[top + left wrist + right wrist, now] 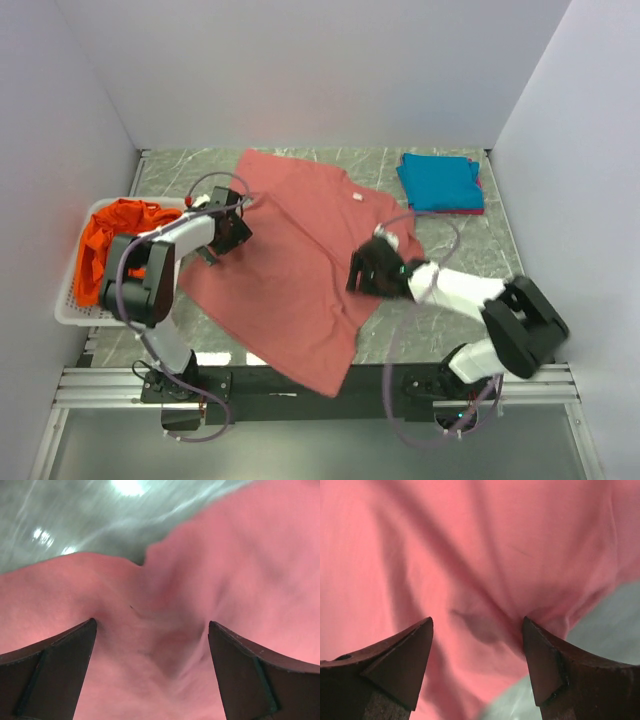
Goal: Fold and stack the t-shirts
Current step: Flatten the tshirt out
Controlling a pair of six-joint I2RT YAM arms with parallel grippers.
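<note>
A dusty salmon-red t-shirt [295, 265] lies spread out across the middle of the table, its lower hem hanging over the near edge. My left gripper [236, 226] is at the shirt's left edge, open, its dark fingertips [75, 645] down on wrinkled red cloth [165, 605]. Over the shirt's right edge my right gripper [364, 270] is open too, with a fold of cloth [480, 625] between its tips. A folded teal-blue t-shirt [440, 182] rests at the back right on a magenta one [480, 208]. A bright orange t-shirt [108, 245] is heaped in the basket.
The white mesh basket [68, 316] stands at the left edge of the table, close to my left arm. Grey marbled tabletop [470, 240] shows around the shirts. White walls close in the back and both sides.
</note>
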